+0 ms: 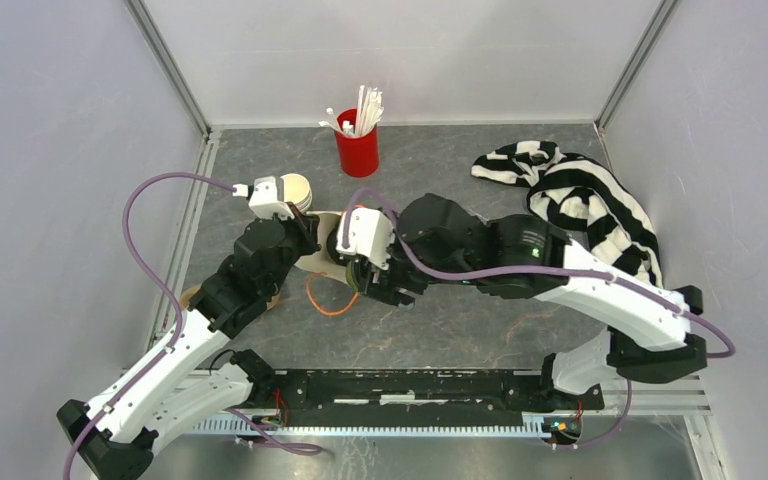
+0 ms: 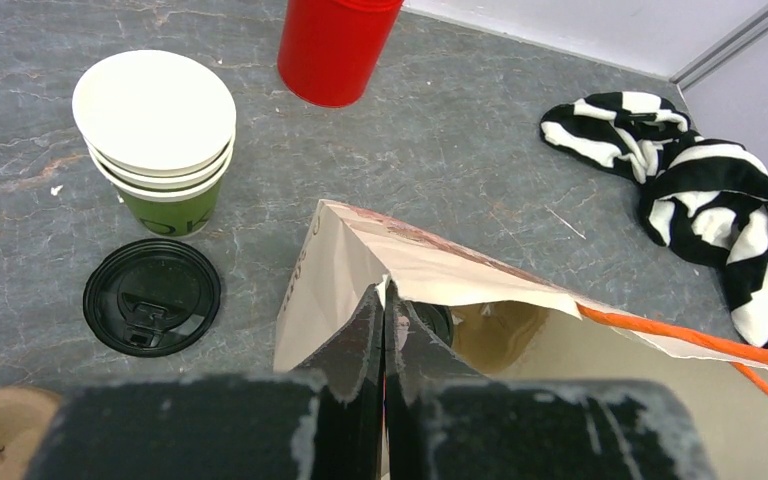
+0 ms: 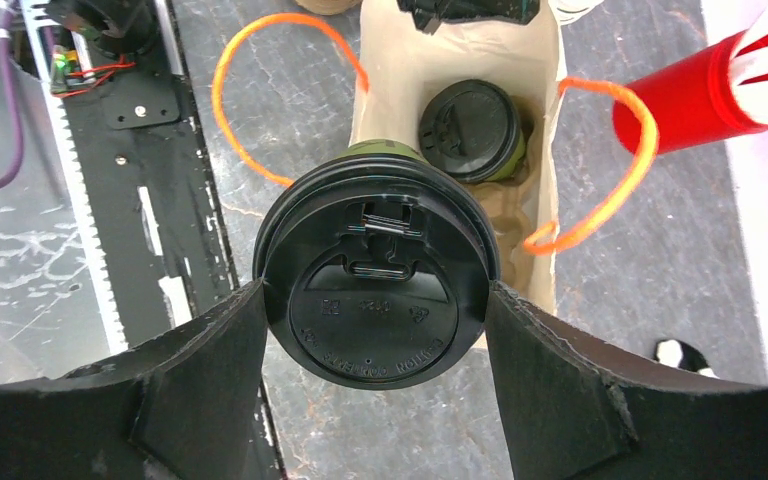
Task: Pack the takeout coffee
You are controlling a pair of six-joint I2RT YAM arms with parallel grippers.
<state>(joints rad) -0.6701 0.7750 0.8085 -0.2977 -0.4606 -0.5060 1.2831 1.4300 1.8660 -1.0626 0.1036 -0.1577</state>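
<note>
In the right wrist view, one takeout coffee (image 3: 375, 250), a green cup with a black lid, sits between the fingers of my right gripper (image 3: 375, 292), which grips its lid rim. It hangs over the near edge of the brown paper bag (image 3: 460, 60). A second lidded coffee (image 3: 472, 128) stands inside the bag. My left gripper (image 2: 385, 300) is shut on the bag's rim (image 2: 430, 265), and that coffee's black lid (image 2: 438, 322) shows inside the mouth. From above, the two grippers (image 1: 310, 238) (image 1: 368, 285) meet at the bag (image 1: 322, 262).
A stack of lidless green cups (image 2: 155, 140) and a loose black lid (image 2: 152, 296) sit left of the bag. Behind it stands a red cup of white sticks (image 1: 357, 150). A striped cloth (image 1: 580, 200) lies at the back right. Orange bag handles (image 3: 600, 170) loop outward.
</note>
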